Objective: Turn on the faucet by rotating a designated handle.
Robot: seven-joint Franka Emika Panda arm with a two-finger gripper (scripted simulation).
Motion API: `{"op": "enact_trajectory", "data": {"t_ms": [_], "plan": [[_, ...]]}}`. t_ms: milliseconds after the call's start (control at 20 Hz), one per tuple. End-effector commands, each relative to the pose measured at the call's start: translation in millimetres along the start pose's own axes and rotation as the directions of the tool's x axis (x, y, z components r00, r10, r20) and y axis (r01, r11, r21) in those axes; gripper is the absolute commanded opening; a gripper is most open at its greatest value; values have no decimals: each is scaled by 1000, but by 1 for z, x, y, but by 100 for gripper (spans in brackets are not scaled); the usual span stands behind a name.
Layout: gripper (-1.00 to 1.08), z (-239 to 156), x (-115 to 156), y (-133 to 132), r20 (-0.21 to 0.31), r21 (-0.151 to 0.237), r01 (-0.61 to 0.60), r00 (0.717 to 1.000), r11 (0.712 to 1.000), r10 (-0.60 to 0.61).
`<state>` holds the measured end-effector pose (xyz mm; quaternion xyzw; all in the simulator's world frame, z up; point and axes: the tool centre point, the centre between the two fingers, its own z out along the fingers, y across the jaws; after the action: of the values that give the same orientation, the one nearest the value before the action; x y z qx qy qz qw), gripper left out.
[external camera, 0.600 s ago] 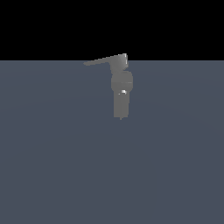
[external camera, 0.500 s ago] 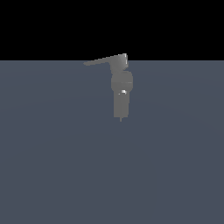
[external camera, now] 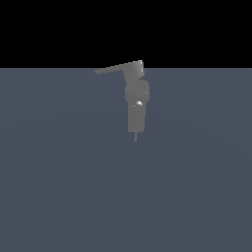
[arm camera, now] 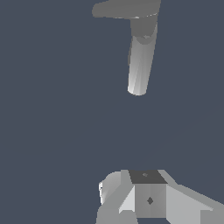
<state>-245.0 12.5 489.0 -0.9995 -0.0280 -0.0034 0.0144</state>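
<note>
Approach step. Faucet (external camera: 136, 101) upper centre of exterior view, fixed arm jutting toward frame left, thin part at the bottom reaching further down than before. End effector (arm camera: 146, 199) at wrist view's bottom edge, well apart; fingers' state unreadable.

Faucet (external camera: 137, 106) alone on the flat blue-grey ground, fixed arm out to the exterior view's left.

Plain grey fixture: blocky top, rounded bulge below it with a bright glint, cylindrical lower body, thin tip at the bottom. Fixed arm is long, thin and flat, tapering to its tip, running almost level from the blocky top and dipping slightly toward the tip. Wrist view: grey cylinder under a flat slab (arm camera: 127, 8); which part is which, can't tell.
</note>
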Motion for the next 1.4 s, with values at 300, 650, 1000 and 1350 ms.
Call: {"op": "enact_trajectory", "data": {"t_ms": [300, 650, 1000, 1350], "plan": [[-100, -1, 6, 0, 4, 13, -25, 1000, 1000, 25], [-100, -1, 28, -1, 26, 49, -112, 993, 992, 111], [-100, 2, 65, -1, 75, 91, -267, 962, 959, 261], [-100, 13, 111, -1, 142, 104, -451, 889, 886, 436]]}}
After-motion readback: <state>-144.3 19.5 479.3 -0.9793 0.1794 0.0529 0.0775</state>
